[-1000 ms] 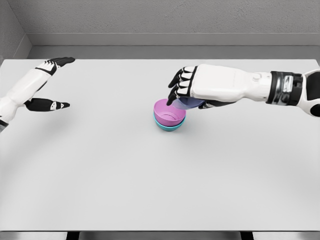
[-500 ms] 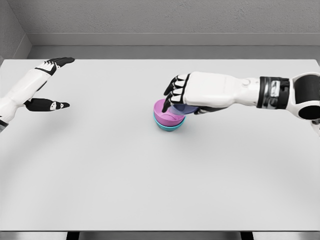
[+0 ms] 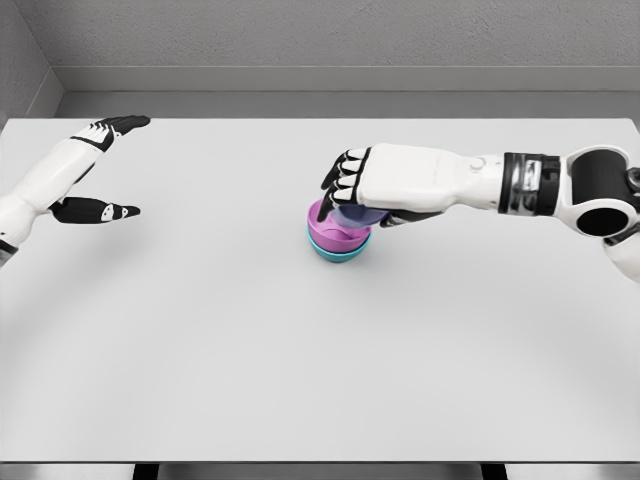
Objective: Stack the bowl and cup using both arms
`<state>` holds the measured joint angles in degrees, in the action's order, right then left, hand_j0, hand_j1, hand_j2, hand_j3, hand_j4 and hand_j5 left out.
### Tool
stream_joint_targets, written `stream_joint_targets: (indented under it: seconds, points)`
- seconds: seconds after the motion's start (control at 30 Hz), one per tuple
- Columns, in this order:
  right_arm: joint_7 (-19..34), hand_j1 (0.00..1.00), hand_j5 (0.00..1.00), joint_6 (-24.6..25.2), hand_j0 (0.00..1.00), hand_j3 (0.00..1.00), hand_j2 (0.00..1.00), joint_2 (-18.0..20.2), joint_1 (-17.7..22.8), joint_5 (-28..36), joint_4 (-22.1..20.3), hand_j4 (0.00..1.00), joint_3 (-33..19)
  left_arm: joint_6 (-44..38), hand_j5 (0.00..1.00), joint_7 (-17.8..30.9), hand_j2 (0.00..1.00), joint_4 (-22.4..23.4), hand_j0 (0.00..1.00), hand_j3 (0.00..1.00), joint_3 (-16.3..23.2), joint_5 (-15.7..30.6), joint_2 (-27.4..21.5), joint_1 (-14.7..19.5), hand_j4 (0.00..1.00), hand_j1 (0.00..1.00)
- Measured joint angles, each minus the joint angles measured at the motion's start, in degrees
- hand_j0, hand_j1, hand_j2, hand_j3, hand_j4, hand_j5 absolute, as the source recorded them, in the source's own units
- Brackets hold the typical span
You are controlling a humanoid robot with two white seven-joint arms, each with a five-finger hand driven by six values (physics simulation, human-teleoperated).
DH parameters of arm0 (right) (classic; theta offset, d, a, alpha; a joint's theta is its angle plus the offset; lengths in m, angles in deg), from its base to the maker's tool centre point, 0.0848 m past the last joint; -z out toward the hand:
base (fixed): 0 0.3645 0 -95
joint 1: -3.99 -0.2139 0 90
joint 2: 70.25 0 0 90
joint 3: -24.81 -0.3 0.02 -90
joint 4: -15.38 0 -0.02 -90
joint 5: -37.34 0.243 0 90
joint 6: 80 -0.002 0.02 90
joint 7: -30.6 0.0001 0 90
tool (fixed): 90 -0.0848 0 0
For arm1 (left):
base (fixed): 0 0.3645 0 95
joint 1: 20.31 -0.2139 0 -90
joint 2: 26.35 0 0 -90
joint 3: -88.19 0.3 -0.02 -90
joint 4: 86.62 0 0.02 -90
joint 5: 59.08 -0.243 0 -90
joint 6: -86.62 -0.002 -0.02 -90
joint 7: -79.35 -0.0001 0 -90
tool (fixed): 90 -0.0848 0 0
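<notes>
Right robot hand [image 3: 350, 195] gripping the cup [image 3: 362, 214], lowering into pink bowl [image 3: 335, 235]; next: release, fingers clear.

We are seeing a matt, smooth grey table [image 3: 300, 350]. The pink bowl [image 3: 330, 236] and teal bowl [image 3: 340, 255] are looking like smooth plastic, the right hand [image 3: 362, 190] glossy white.
</notes>
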<state>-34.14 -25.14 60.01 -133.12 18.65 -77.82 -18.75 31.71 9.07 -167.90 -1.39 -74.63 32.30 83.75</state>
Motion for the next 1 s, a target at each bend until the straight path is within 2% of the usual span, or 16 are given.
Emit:
stream_joint_targets:
  seconds: [0.43,0.57,0.63,1.0]
  points:
    - [0.0,0.72,0.72,0.0,0.72,0.72,0.72,-0.9,0.1,-0.8,1.0,0.72,0.7,0.0,1.0,0.0,1.0,0.0,1.0,1.0,0.0,0.0,0.0,0.0,1.0,1.0]
    - [0.0,0.95,0.95,0.0,0.95,0.95,0.95,-0.9,0.1,-0.8,1.0,0.95,0.8,0.0,1.0,0.0,1.0,0.0,1.0,1.0,0.0,0.0,0.0,0.0,1.0,1.0]
    - [-0.1,0.99,0.99,0.0,0.99,0.99,0.99,-0.9,0.1,-0.8,1.0,0.99,0.8,0.0,1.0,0.0,1.0,0.0,1.0,1.0,0.0,0.0,0.0,0.0,1.0,1.0]
    - [-0.1,1.0,1.0,0.0,1.0,1.0,1.0,-0.8,-0.2,-0.7,1.0,1.0,0.7,0.0,1.0,0.0,1.0,0.7,1.0,1.0,-0.1,0.0,0.0,0.2,1.0,1.0]
